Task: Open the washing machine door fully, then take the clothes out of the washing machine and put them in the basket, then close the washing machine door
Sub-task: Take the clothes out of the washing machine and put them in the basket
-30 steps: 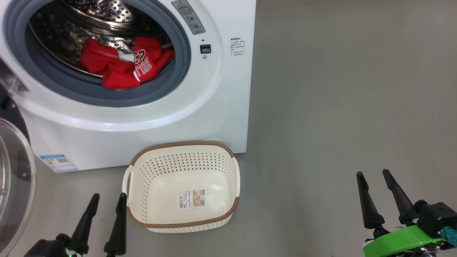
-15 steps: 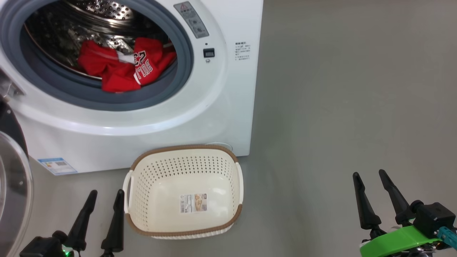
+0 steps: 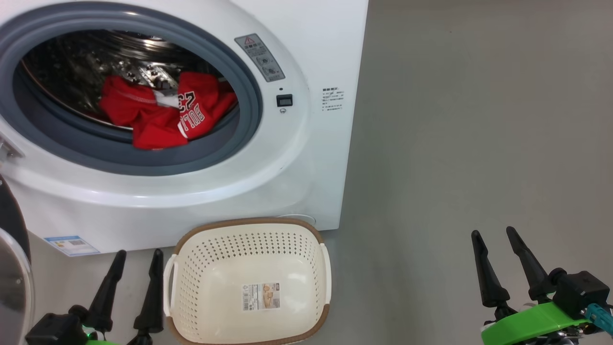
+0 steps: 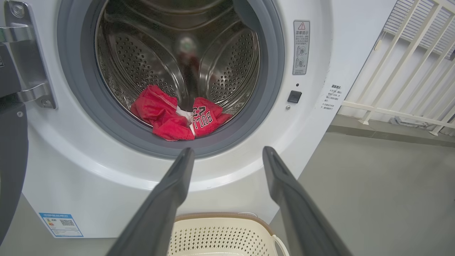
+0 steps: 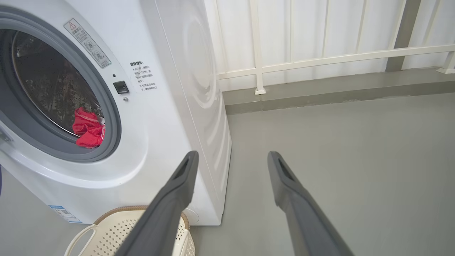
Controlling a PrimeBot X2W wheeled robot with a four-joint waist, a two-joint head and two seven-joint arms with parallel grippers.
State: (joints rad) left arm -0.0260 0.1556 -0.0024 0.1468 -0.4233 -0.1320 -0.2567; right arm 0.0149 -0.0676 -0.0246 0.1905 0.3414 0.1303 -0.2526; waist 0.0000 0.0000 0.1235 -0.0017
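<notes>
The washer [image 3: 191, 201] is standing on the grey floor [image 3: 455, 143] with its round opening gaping. The door [image 3: 9, 215] is hanging open at the far left of the head view, its black rim and clear glass showing only at the edge. The basket [image 3: 244, 222] is sitting on the floor, close against the washer's front lower right corner, and is holding nothing but the sticker on its bottom. The clothes [image 3: 158, 120] are lying in a red heap at the bottom of the drum [image 4: 227, 67], spilling toward the grey gasket, white lettering facing out.

Both sets of jaws are standing wide apart and gripping nothing. The left jaws are hovering low, just beside the basket's left handle, their fingers [image 3: 106, 292] pointing at the washer. In the left wrist view the clothes are showing just above the gap between the tips, well apart from them. The right jaws, fingers [image 3: 484, 273] up, are hanging over bare floor, well right of the basket and washer, far from the clothes.
</notes>
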